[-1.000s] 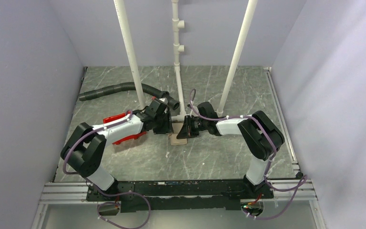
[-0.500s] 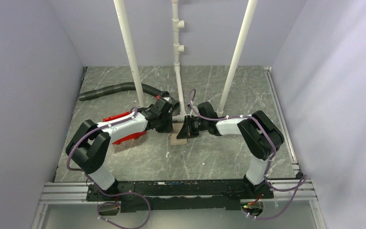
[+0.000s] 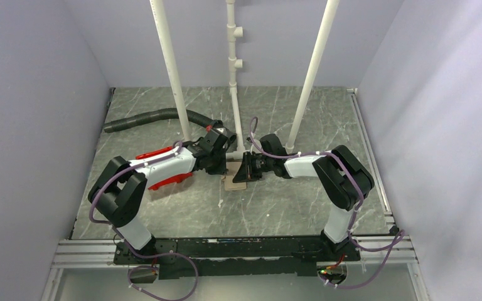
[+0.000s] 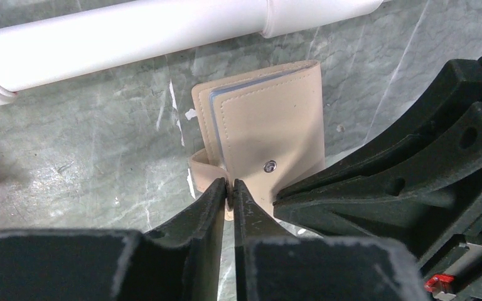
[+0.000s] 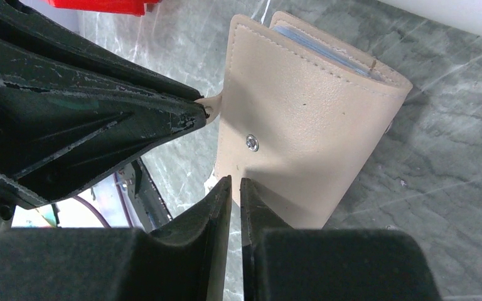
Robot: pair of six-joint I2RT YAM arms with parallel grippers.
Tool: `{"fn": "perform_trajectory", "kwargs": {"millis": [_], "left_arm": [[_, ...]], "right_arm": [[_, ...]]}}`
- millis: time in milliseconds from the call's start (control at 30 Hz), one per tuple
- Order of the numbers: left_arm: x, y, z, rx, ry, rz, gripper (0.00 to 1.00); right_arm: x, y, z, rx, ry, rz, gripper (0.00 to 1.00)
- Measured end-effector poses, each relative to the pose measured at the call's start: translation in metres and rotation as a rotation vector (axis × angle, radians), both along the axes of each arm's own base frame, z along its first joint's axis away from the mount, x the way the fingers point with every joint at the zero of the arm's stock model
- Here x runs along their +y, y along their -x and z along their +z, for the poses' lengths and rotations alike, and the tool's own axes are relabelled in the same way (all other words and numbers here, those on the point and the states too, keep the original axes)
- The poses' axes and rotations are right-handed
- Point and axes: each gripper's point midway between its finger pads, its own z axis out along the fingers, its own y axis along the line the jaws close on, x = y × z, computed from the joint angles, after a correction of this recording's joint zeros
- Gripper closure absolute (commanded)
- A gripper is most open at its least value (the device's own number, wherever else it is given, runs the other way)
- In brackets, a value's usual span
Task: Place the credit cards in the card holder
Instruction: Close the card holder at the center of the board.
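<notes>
The tan card holder lies folded on the table, stud side up, also in the right wrist view and partly hidden under the right gripper in the top view. Thin pale blue-white edges show between its covers; I cannot tell cards from sleeves. No loose credit cards are in view. My left gripper is shut on the holder's snap tab. My right gripper is shut, its tips resting on the holder's near edge beside the stud.
A red bin lies partly under my left arm. A black ribbed hose runs at the back left. Three white pipes rise behind the holder; one lies just past it.
My left arm shifted only slightly, and its gripper closed on the holder's tab. The right arm has not moved.
</notes>
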Motion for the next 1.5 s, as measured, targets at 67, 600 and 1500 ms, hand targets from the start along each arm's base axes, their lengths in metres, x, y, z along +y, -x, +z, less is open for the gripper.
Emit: {"fn": "perform_trajectory", "kwargs": {"millis": [67,600,1500], "left_arm": [[0.001,-0.001,0.0,-0.002,-0.003,0.003,0.93],[0.002,0.0,0.006,-0.022,-0.003,-0.016,1.0],[-0.008,0.007,-0.002,0.04,0.018,-0.078,1.0]], "right_arm": [[0.0,0.0,0.0,0.0,0.003,0.001,0.87],[-0.011,-0.031,0.014,-0.144,0.169,-0.004,0.83],[0.006,-0.028,-0.004,-0.083,0.149,-0.035,0.95]]}}
